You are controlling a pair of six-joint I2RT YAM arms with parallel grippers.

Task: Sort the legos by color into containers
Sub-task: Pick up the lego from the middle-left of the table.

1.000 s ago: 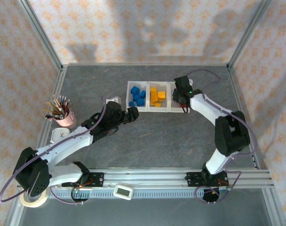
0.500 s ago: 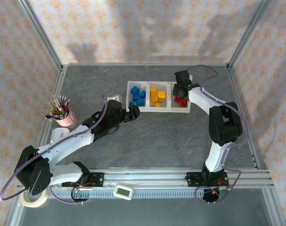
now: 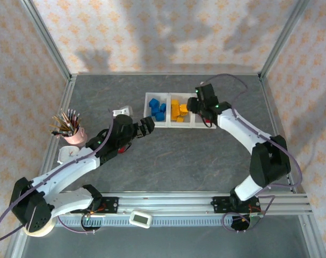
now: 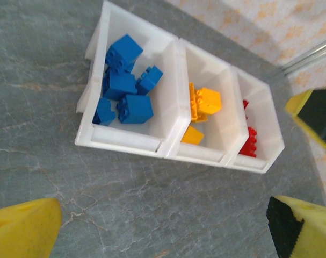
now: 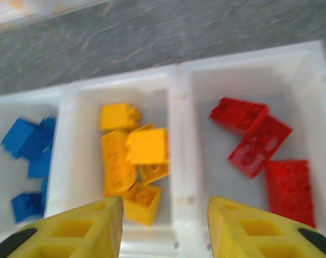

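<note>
Lying in the end container (image 5: 248,56), three red legos (image 5: 259,145) show from right wrist.

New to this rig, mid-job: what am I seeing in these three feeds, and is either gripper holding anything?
Two robot arms are bolted at the near edge of a grey table. The overhead picture comes from a fixed camera above and behind them; the other two come from a camera on each wrist. On the table stand three joined white containers: blue legos in one, yellow legos in the middle, red legos in the third. A pink cup of pencils stands at the left. The left gripper is open and empty, short of the containers; the right gripper hovers over them, open and empty too.
</note>
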